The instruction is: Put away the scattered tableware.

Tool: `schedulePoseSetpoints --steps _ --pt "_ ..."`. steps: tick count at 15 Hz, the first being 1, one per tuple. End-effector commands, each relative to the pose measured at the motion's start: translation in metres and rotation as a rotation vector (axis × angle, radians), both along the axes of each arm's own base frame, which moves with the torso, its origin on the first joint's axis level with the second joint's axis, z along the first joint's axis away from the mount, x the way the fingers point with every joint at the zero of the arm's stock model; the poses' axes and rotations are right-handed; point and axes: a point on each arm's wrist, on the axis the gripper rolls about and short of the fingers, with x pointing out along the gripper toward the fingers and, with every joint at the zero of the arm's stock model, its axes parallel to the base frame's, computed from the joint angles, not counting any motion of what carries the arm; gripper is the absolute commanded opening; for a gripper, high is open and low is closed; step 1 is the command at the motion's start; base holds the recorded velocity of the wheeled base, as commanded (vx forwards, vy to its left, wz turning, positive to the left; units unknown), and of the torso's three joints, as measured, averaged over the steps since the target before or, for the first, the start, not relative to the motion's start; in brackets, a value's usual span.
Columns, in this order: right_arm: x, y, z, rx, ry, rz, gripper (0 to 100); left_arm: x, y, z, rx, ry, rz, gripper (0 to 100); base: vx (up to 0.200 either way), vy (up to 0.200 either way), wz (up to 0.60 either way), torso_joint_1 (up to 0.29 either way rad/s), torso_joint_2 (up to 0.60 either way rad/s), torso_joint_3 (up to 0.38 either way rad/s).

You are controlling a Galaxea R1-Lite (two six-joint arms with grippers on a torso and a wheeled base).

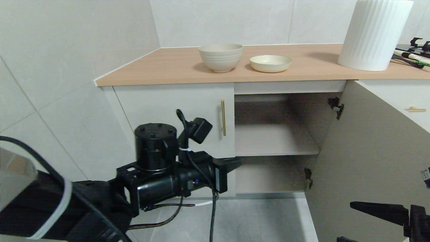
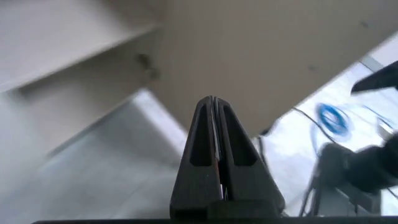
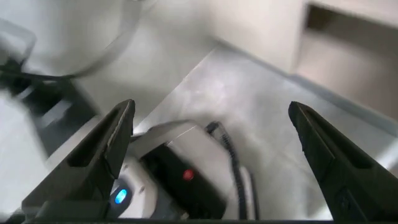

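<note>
Bowl (image 1: 220, 57), plate (image 1: 270, 63), ribbed white vase (image 1: 374, 33) on counter (image 1: 161, 67); left fingers (image 2: 202, 143) together, right fingers (image 3: 106, 149) apart.

Open cabinet (image 1: 289, 88) just beyond left gripper (image 1: 235, 163) jaws, shelf (image 1: 275, 141) above them. Its door (image 1: 362, 161) beside right gripper (image 1: 356, 223). White canister (image 1: 374, 33) on counter (image 1: 151, 72), well above both.

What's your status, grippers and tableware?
Left gripper shut, empty. Right gripper open, empty. Bowl and dish on countertop, untouched. Cabinet door open.
</note>
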Motion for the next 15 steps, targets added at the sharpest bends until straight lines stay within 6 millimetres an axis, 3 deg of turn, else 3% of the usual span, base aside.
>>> schedulePoseSetpoints --steps 1,5,8,11,15 --pt "0.007 0.003 0.002 -0.01 0.008 -0.02 100 -0.019 0.051 0.024 0.018 -0.051 0.097 100 0.0 0.0 0.0 0.0 0.0 0.0" --pt "0.018 0.012 0.025 0.028 -0.045 -0.017 100 -0.062 0.1 0.05 0.044 -0.063 0.234 100 0.0 0.0 0.0 0.0 0.0 0.0" --pt "0.059 0.023 0.049 -0.003 -0.023 -0.099 100 -0.086 0.131 0.074 0.063 -0.029 0.342 100 0.0 0.0 0.0 0.0 0.0 0.0" --pt "0.074 0.032 0.067 -0.044 0.022 -0.131 100 -0.101 0.147 0.09 0.056 -0.027 0.405 100 0.0 0.0 0.0 0.0 0.0 0.0" --pt "0.079 0.028 0.064 -0.067 0.069 -0.202 100 -0.097 0.146 0.093 0.054 -0.031 0.409 100 0.0 0.0 0.0 0.0 0.0 0.0"
